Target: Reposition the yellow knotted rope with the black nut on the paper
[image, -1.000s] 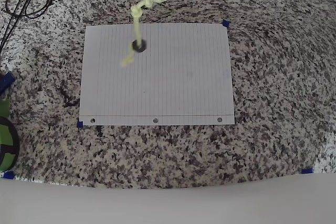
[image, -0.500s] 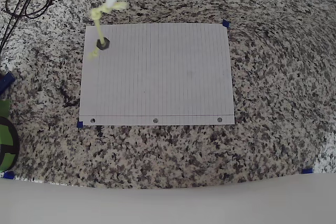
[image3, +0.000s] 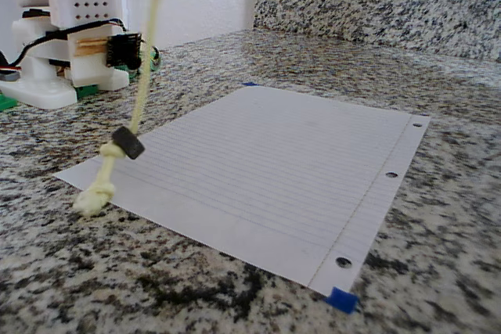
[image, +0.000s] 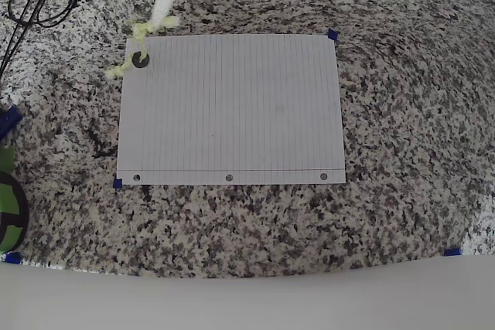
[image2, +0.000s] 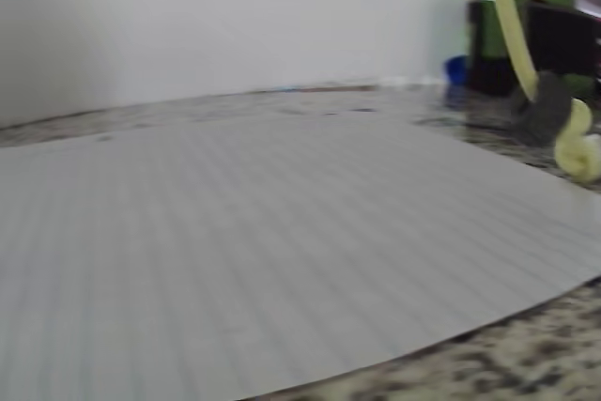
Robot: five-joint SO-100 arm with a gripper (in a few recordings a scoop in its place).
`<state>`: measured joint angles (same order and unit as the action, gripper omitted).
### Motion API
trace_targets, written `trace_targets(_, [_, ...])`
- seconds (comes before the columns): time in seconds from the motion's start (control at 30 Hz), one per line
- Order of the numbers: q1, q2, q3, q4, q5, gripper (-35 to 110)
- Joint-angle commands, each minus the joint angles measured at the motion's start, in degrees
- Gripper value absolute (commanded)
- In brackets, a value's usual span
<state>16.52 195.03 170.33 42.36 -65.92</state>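
The white lined paper (image: 232, 113) lies flat on the granite counter, its punched holes along the near edge in the overhead view. My white gripper (image: 162, 19) is shut on the top of the yellow knotted rope (image: 138, 36), just beyond the paper's top left corner. The rope hangs down from it with the black nut (image: 140, 59) threaded low on it, at the paper's left edge. Its end knot (image: 116, 72) is off the sheet, over the granite. The fixed view shows the rope (image3: 143, 76) hanging almost straight, the nut (image3: 127, 143) above the paper's (image3: 274, 154) corner and the end knot (image3: 92, 199) at counter level. In the wrist view the rope (image2: 505, 16) and nut (image2: 544, 110) hang at the right.
Black cables (image: 35, 1) coil at the counter's top left. A green and black object (image: 8, 206) sits at the left edge. Blue tape bits (image: 332, 35) mark the paper's corners. The arm's white base (image3: 66, 44) stands behind the paper in the fixed view.
My gripper has swung left with the rope, carrying the nut from over the paper's upper middle to its top left corner; the rope's end now hangs off the sheet.
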Motion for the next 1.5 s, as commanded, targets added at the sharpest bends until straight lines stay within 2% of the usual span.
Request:
trace_targets(0.0, [-5.98, 0.18, 0.00, 2.20, 3.96, 0])
trace_targets(0.37, [-23.99, 0.09, 4.48, 1.76, 13.01, 0])
trace_targets(0.57, [-28.92, -0.35, 7.47, 2.02, 18.54, 0])
trace_targets(0.77, [-31.99, -1.85, 8.44, 2.02, 18.54, 38])
trace_targets(0.93, [-34.10, -2.99, 9.76, 0.88, 17.93, 59])
trace_targets(1.03, [-35.07, -3.16, 9.84, 1.76, 17.75, 66])
trace_targets(1.13, [-35.60, -2.46, 9.67, 0.97, 17.67, 64])
trace_targets(1.23, [-34.45, -2.29, 9.40, 0.79, 18.46, 52])
trace_targets(1.47, [-21.45, -11.07, 6.06, -0.26, 18.46, 47])
